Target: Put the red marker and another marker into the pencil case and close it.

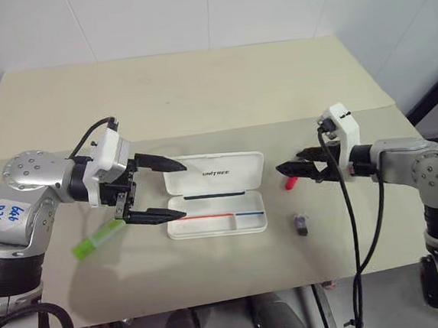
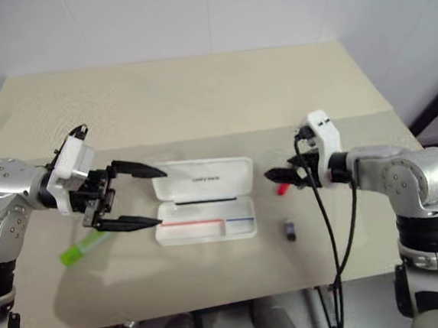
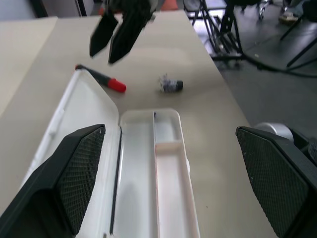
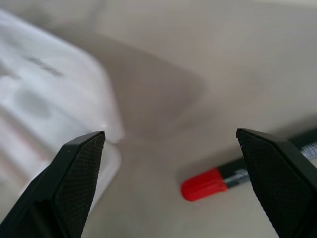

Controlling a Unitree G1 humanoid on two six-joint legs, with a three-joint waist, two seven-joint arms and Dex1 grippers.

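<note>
The pencil case (image 1: 220, 173) lies open in the middle of the table, with its lid flat behind the empty tray (image 3: 166, 178). My left gripper (image 1: 184, 191) hovers open at the case's left end, holding nothing. On the table below that arm lies the lime-green highlighter (image 1: 99, 239), the other marker. The red marker (image 1: 289, 182) lies just right of the case, its red cap (image 4: 203, 184) pointing toward the case. My right gripper (image 1: 281, 170) is open right above the marker, and its fingers are not touching it.
A small dark grey object (image 1: 301, 224) sits on the table in front of the red marker, to the right of the case. The beige table (image 1: 197, 89) reaches far back behind the case, and its front edge is close to the tray.
</note>
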